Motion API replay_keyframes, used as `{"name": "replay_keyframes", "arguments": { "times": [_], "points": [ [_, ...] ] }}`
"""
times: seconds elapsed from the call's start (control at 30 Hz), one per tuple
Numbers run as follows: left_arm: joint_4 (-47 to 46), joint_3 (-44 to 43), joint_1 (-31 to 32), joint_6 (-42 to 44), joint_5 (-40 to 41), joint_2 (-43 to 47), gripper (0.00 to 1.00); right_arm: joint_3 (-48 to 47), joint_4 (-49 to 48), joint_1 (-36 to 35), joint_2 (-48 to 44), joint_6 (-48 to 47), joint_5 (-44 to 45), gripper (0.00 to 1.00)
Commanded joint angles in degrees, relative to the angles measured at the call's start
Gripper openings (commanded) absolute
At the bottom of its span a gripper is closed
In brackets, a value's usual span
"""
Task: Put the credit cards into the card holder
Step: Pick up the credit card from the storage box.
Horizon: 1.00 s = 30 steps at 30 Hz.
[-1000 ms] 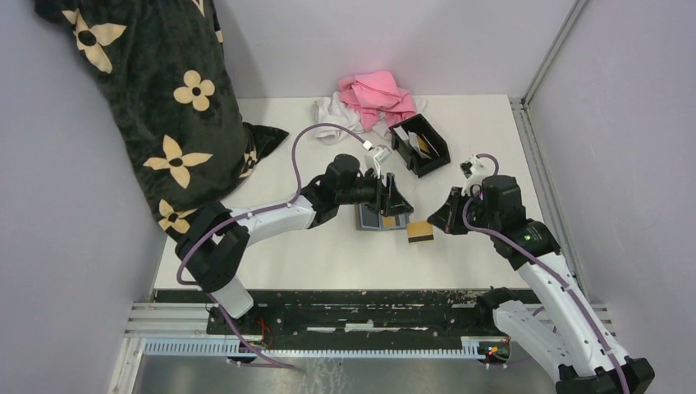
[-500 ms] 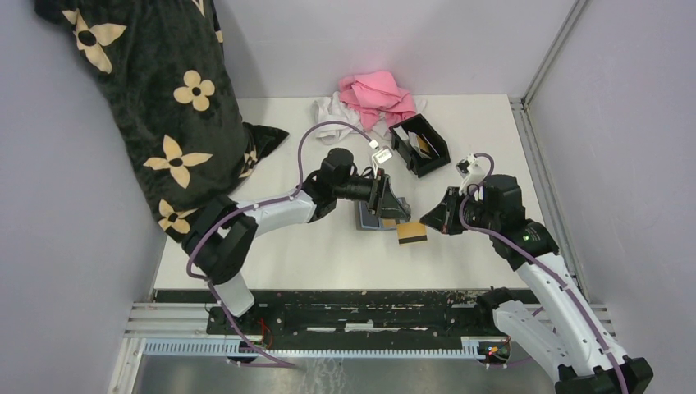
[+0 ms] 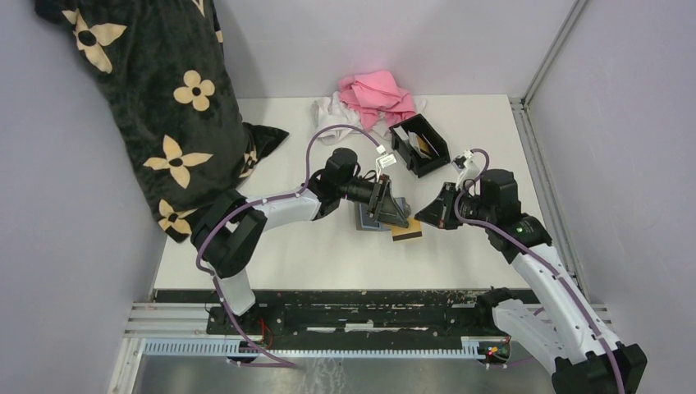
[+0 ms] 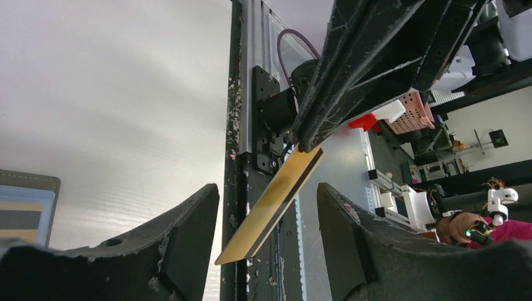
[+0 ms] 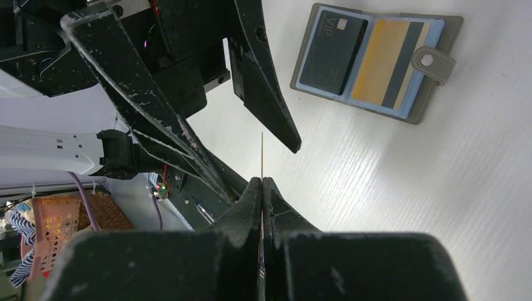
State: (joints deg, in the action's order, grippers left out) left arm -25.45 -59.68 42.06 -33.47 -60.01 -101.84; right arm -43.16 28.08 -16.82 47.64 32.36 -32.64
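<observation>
Tan card (image 3: 406, 232), dark stripe along one long edge, is pinched by one end in the right gripper (image 3: 422, 220), jaws clamped flat on it. It is held off the table, just right of the open grey wallet (image 3: 369, 220). Left gripper (image 3: 396, 213) sits over the wallet's right edge with jaws wide apart, the card's free end between the fingers and no contact seen. Card holder (image 3: 439, 149) stands beyond the wallet, slightly to the right, with white and tan cards (image 3: 410, 138) inside. Pink cloth (image 3: 377, 92) and white cloth (image 3: 332, 107) lie farther back. Black flowered fabric (image 3: 148, 107) is far left of the wallet.
</observation>
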Motion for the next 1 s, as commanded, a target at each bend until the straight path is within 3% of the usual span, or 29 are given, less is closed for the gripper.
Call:
{"name": "replay_keyframes", "arguments": {
  "times": [0.0,0.43,0.7,0.77,0.97],
  "points": [
    [-2.9,-1.9,-0.4,-2.1,-4.0,-0.9,0.65,0.4,-4.6,0.9,0.8,0.6,-2.5,0.01],
    [-3.3,-2.3,-0.4,-3.0,-5.5,-2.4,0.38,-0.1,-7.8,3.7,3.4,2.3,-6.7,0.01],
    [-5.1,-2.3,-0.9,-4.4,-5.2,-3.5,0.04,-1.1,-7.8,4.7,5.7,2.0,-5.8,0.01],
    [-6.5,-1.8,-1.2,-5.2,-4.4,-3.2,0.03,-1.6,-7.2,5.0,6.4,1.8,-5.0,0.01],
    [-8.6,-0.9,-1.8,-7.3,0.4,-2.9,0.03,-4.2,-5.5,5.4,6.5,0.9,-1.3,0.28]
  ]
}}
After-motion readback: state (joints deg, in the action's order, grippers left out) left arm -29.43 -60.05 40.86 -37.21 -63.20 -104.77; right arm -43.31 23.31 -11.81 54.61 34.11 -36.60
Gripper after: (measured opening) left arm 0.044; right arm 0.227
